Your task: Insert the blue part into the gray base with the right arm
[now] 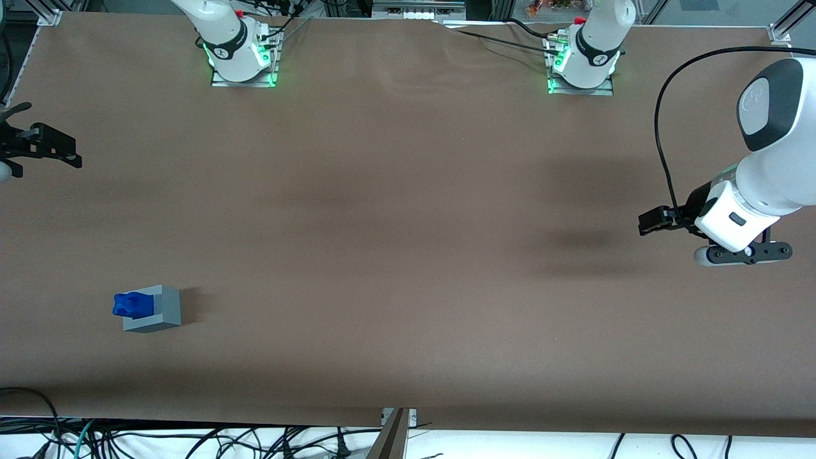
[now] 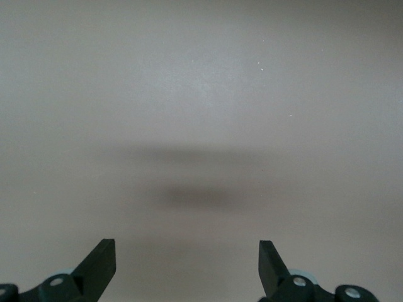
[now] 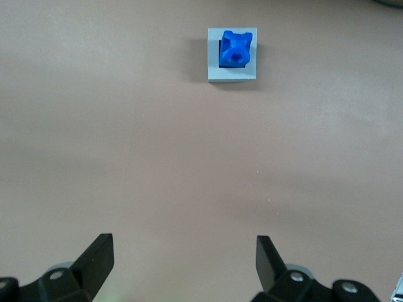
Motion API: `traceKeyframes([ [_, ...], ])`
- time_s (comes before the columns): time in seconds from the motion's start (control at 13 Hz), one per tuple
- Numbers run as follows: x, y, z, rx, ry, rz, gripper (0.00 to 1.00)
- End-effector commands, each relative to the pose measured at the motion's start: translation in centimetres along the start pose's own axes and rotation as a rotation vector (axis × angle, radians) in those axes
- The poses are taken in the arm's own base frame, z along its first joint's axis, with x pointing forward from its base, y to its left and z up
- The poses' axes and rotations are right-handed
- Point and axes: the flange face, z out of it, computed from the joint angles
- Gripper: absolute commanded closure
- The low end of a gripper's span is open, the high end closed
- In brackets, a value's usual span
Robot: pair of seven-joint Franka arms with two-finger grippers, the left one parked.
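Blue part [image 3: 235,48] sits in gray base [image 3: 232,55], apparently seated though slightly proud. Hand [image 3: 182,261] hangs open, empty, well apart, farther from the front camera; any last press should come straight down over the recess.

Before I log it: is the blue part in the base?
In: blue part sits in gray base recess, protruding above; gripper open, well clear.

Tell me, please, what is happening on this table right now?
Nothing is being held at the moment. The blue part already sits in the recess of the gray base, near the working arm's end of the table. The right arm's gripper is open and empty, well clear of the base and above bare table.
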Motion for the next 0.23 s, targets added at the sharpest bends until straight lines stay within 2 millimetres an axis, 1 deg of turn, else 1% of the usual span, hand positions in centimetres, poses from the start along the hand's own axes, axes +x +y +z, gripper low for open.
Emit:
traceKeyframes([
  [0.0,-0.09,0.99,0.42,-0.002,-0.012,0.033,0.0],
  [0.15,0.04,0.78,0.23,-0.006,-0.005,0.028,0.0],
])
